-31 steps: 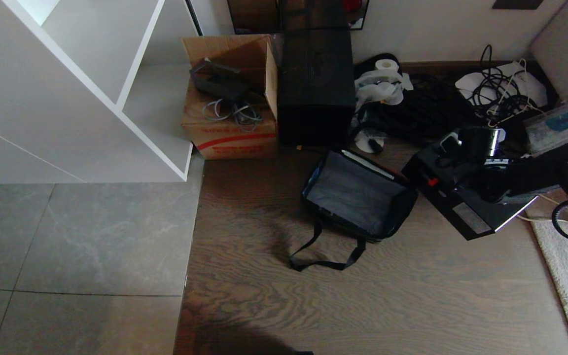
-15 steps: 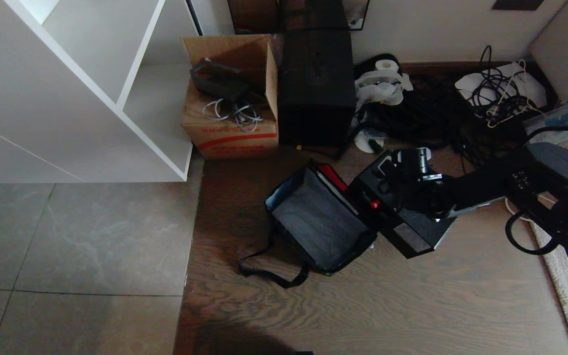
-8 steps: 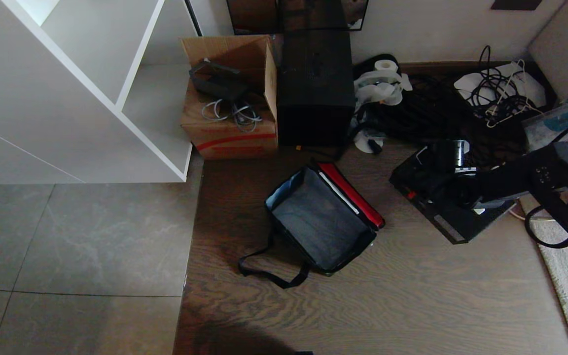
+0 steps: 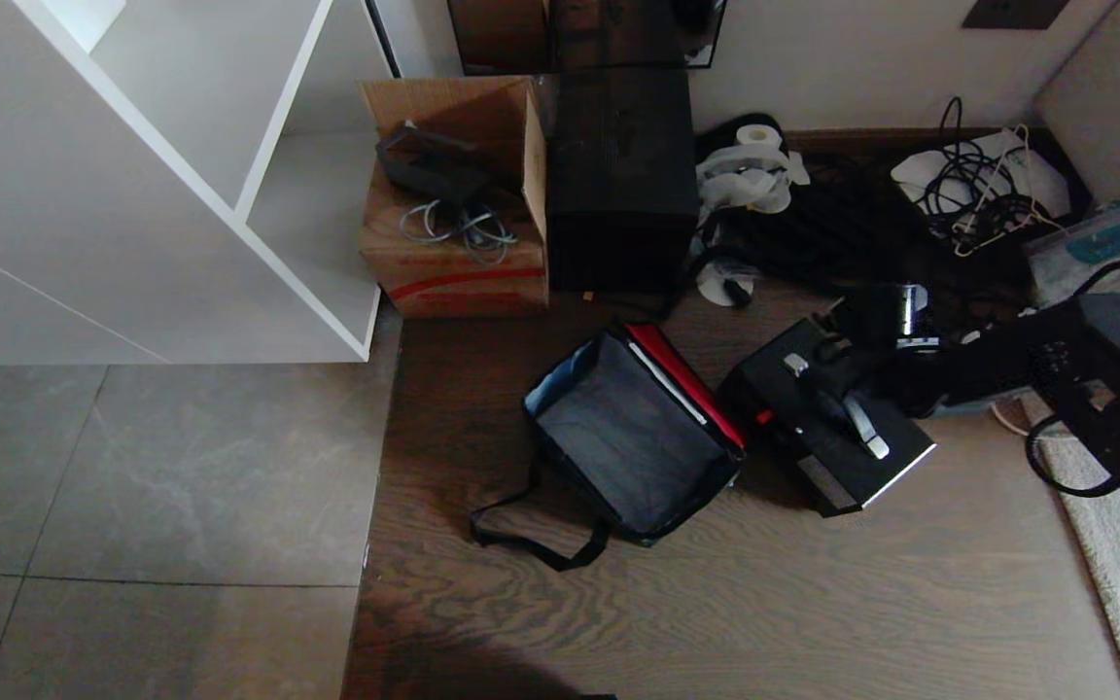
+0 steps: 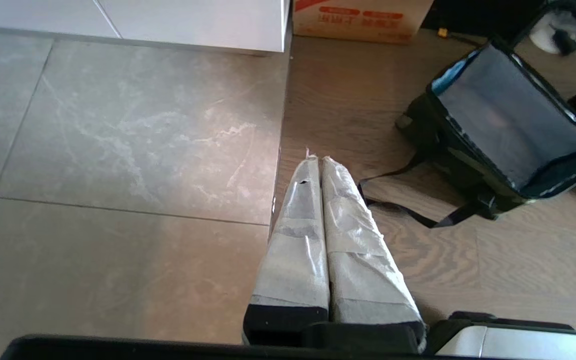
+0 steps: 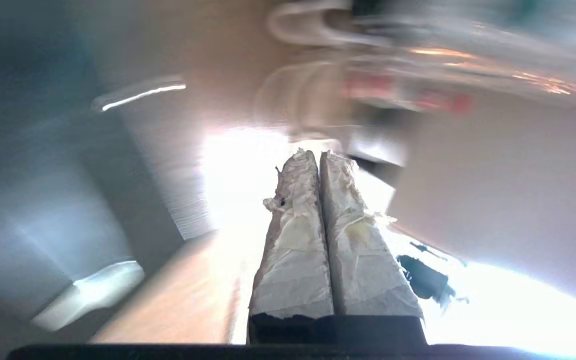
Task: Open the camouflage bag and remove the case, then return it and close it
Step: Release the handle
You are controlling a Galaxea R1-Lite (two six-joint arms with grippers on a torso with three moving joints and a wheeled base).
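The case (image 4: 827, 433) now lies on the wooden floor just beside the open camouflage bag (image 4: 633, 437) — half a second ago farther right. Right end effector (image 6: 318, 160) pressed together, empty; returning remains.

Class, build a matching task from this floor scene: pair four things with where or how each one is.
Things:
1. camouflage bag
2. case
3. cardboard box
4. left end effector

States:
A. against the white shelf unit, cables on top
B. fingers pressed together above the floor
C. open on the wood floor
D. beside the bag, on its right in the head view

Pairs: 1-C, 2-D, 3-A, 4-B
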